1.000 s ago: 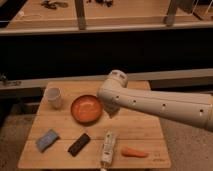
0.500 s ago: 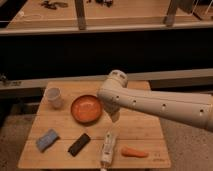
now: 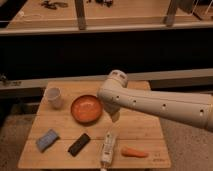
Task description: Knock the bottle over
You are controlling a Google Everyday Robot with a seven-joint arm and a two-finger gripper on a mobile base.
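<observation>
A white bottle point(image 3: 108, 147) lies on its side near the front edge of the wooden table point(image 3: 140, 130), its length running front to back. My white arm point(image 3: 160, 105) reaches in from the right over the table. My gripper point(image 3: 114, 114) hangs below the arm's bend, just right of the orange bowl and above and behind the bottle, apart from it.
An orange bowl point(image 3: 86, 108) sits mid-table. A white cup point(image 3: 53, 97) stands at the back left. A blue sponge point(image 3: 47, 140) and a black bar point(image 3: 79, 144) lie at the front left. An orange carrot point(image 3: 134, 152) lies right of the bottle.
</observation>
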